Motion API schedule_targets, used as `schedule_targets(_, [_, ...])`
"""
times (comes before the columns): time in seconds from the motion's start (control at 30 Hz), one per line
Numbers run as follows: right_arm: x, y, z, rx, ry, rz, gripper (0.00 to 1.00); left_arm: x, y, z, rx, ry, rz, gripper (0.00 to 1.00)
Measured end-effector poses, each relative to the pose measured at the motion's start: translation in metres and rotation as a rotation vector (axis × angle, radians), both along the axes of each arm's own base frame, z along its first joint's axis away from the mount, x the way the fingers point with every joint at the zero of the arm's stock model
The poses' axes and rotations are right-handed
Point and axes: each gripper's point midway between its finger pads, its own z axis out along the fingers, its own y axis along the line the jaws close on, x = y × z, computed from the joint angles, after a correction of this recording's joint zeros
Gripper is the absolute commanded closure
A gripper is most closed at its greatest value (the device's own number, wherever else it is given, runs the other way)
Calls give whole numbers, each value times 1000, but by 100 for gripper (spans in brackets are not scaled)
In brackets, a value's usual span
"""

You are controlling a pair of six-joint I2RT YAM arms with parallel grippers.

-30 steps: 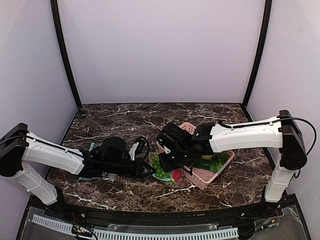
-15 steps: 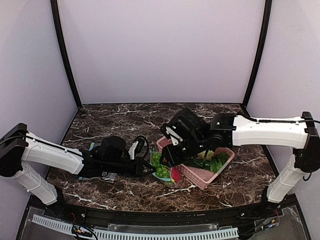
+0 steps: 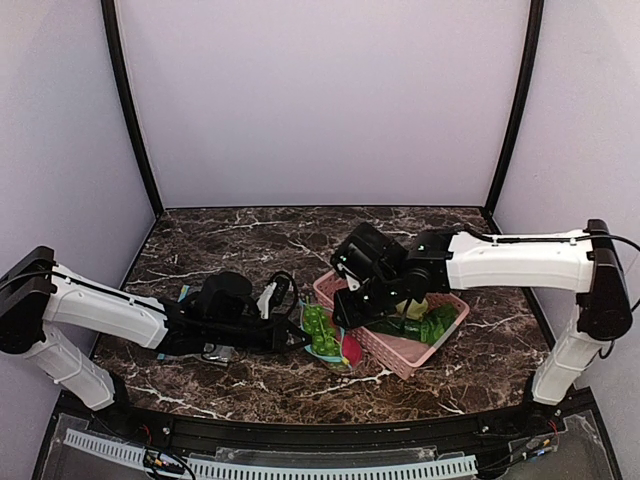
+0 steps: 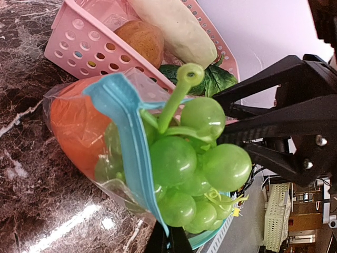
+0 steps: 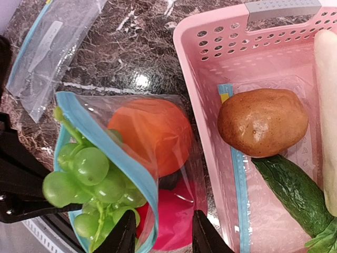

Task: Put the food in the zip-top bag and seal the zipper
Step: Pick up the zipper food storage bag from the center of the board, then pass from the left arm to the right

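The zip-top bag lies beside the pink basket with its mouth held open. My left gripper is shut on its light blue zipper at the lower edge. A green grape bunch sits in the mouth, partly sticking out. The orange fruit and a red fruit lie deeper inside. My right gripper hovers just above the bag, open, with nothing between its fingers. From above, the bag lies between the left gripper and the right gripper.
The pink slatted basket holds a brown potato, a white vegetable, dark green vegetables and a clear bag with a blue strip. A spare clear bag lies flat on the marble table at the left.
My right gripper has opened, left the grape bunch in the bag's mouth, and lifted back toward the basket. The left gripper has stayed shut on the zipper edge.
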Motion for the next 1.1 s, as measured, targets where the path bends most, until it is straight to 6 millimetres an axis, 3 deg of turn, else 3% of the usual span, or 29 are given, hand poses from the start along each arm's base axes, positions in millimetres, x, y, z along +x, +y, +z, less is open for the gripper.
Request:
schedule_targets(0.1, [4, 1, -15, -38, 7, -4, 73, 0, 0, 0, 0, 0, 0, 99])
schedule_targets(0.2, [6, 2, -25, -67, 14, 1, 100, 0, 0, 0, 0, 0, 0, 99])
schedule_targets(0.3, [6, 4, -26, -69, 19, 8, 100, 0, 0, 1, 2, 1, 1, 99])
schedule_targets(0.43, [6, 14, -2, -37, 7, 24, 100, 2, 3, 10, 18, -2, 18, 99])
schedule_targets(0.63, [-2, 13, 61, 78, -56, 39, 100, 12, 15, 68, -22, -80, 84, 99])
schedule_targets(0.7, [-5, 14, 68, 97, -59, 43, 100, 13, 19, 81, -39, -99, 96, 99])
schedule_targets(0.8, [-8, 18, 60, 89, -36, 53, 100, 14, 21, 83, -21, -99, 96, 99])
schedule_targets(0.93, [-11, 25, 47, 81, -5, 61, 100, 13, 22, 63, 75, -65, 81, 96])
schedule_targets(1.07, [-15, 34, 39, 126, 21, 72, 100, 11, 27, 51, 117, -53, 79, 85])
schedule_targets(1.1, [-17, 37, 36, 140, 33, 75, 100, 11, 28, 50, 118, -52, 80, 77])
